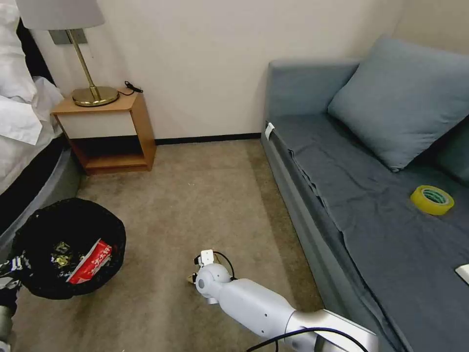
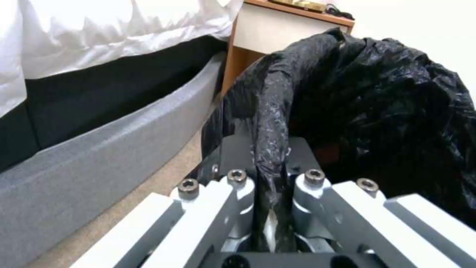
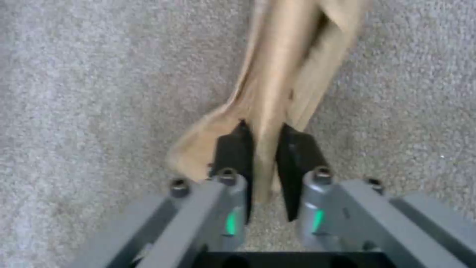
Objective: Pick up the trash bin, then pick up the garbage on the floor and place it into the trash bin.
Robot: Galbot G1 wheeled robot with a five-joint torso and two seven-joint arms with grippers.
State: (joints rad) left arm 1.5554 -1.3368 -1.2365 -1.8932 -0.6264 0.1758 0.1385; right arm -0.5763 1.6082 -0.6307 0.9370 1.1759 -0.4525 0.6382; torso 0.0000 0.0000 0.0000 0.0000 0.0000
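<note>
The trash bin [image 1: 68, 247], lined with a crinkled black bag, hangs low at the left, held by my left gripper [image 2: 270, 163], which is shut on the bag-covered rim [image 2: 270, 123]. Inside the bin lie a crushed red-and-white carton [image 1: 90, 261] and a gold-brown wrapper [image 1: 61, 254]. My right arm reaches down to the carpet in the middle, its wrist [image 1: 207, 278] covering the hand. The right gripper [image 3: 265, 130] is shut on a crumpled tan paper scrap [image 3: 292, 59], the garbage, which lies on the carpet.
A grey sofa [image 1: 342, 205] runs along the right with a cushion [image 1: 400, 98], a yellow tape roll [image 1: 432, 199] and a white box corner [image 1: 464, 273]. A wooden nightstand [image 1: 110, 132] with a brass lamp stands at the back left beside the bed [image 1: 24, 127]. Bare carpet [image 1: 195, 195] lies between.
</note>
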